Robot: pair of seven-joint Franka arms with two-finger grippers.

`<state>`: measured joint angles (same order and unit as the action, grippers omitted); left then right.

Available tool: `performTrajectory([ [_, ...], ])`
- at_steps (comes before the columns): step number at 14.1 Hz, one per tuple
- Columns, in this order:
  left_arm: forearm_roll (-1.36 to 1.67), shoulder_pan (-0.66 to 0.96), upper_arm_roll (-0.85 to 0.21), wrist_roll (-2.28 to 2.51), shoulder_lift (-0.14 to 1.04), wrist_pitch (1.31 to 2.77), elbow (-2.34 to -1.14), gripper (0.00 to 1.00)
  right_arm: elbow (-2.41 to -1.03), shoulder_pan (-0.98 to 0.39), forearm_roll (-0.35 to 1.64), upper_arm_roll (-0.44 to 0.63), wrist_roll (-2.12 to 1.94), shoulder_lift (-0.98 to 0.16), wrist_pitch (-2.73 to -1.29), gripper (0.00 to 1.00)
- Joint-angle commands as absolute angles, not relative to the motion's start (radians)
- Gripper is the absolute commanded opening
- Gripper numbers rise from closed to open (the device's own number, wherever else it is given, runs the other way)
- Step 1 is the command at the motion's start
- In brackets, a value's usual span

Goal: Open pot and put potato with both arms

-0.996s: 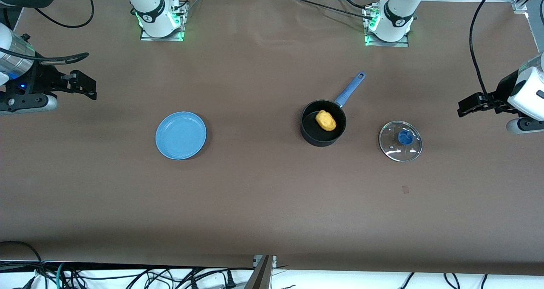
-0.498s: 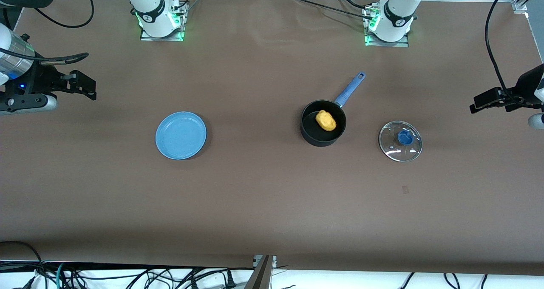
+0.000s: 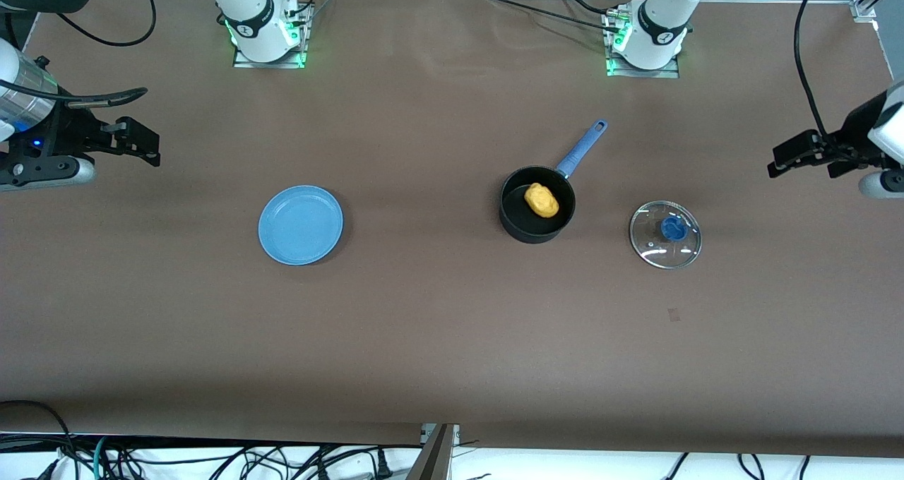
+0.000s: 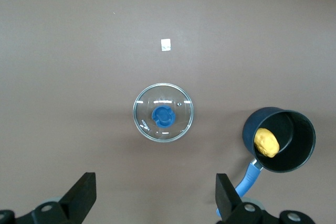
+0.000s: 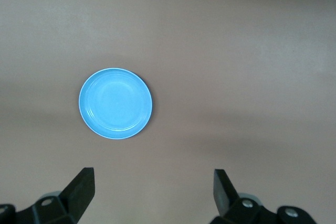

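Observation:
The black pot with a blue handle stands open on the table, and the yellow potato lies inside it. Both show in the left wrist view, the pot and the potato. The glass lid with a blue knob lies flat on the table beside the pot, toward the left arm's end; it also shows in the left wrist view. My left gripper is open and empty, high over the left arm's end of the table. My right gripper is open and empty, high over the right arm's end.
A light-blue plate lies empty on the table toward the right arm's end, and shows in the right wrist view. A small pale tag lies on the cloth nearer the front camera than the lid. Cables hang at both table ends.
My left gripper swung out toward the table's end, then came back a little and now sits slightly higher in the front view. The right arm, pot, potato and lid have not moved.

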<state>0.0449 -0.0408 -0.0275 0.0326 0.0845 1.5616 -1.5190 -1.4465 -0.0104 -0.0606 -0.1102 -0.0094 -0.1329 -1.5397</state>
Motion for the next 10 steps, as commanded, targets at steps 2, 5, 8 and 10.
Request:
performTrajectory([
  [2,0.051,-0.017,0.009,0.014,0.047,1.601,-1.572,1.0,-1.454,-0.002,-0.061,-0.115,-0.023,-0.124,-1.548,1.0],
  [5,0.049,-0.023,0.006,0.012,0.057,1.603,-1.563,1.0,-1.454,-0.002,-0.06,-0.115,-0.023,-0.124,-1.548,1.0],
  [8,0.049,-0.021,0.005,0.018,0.077,1.601,-1.542,1.0,-1.454,0.002,-0.061,-0.115,-0.023,-0.124,-1.548,1.0],
  [10,0.048,-0.018,0.003,0.018,0.101,1.601,-1.516,1.0,-1.454,0.002,-0.061,-0.115,-0.023,-0.124,-1.548,1.0],
])
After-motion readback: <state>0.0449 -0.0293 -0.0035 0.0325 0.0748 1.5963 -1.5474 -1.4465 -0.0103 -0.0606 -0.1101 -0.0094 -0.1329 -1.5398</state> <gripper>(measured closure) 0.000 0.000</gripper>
